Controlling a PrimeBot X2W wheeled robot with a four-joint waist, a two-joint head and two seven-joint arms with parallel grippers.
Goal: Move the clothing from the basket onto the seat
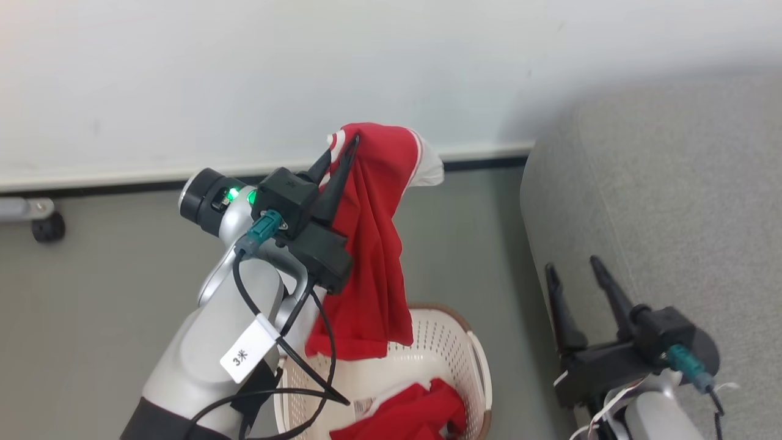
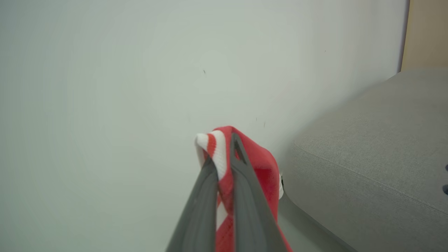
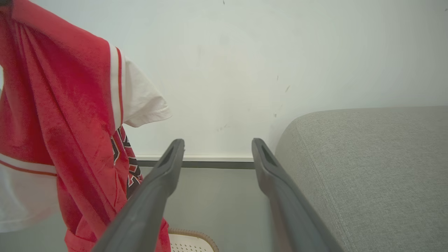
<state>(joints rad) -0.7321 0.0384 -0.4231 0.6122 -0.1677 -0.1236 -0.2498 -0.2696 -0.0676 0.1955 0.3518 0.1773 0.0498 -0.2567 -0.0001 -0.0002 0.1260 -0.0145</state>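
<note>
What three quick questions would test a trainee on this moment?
1. True or false: the left fingers are shut on a red jersey that hangs above the basket.
2. Pick one. The right fingers are: A) open, holding nothing; B) shut on the jersey; C) shut on the basket rim.
3. Short answer: what lies inside the basket?

Key: 1 true. 2 A. 3 another red garment.
</note>
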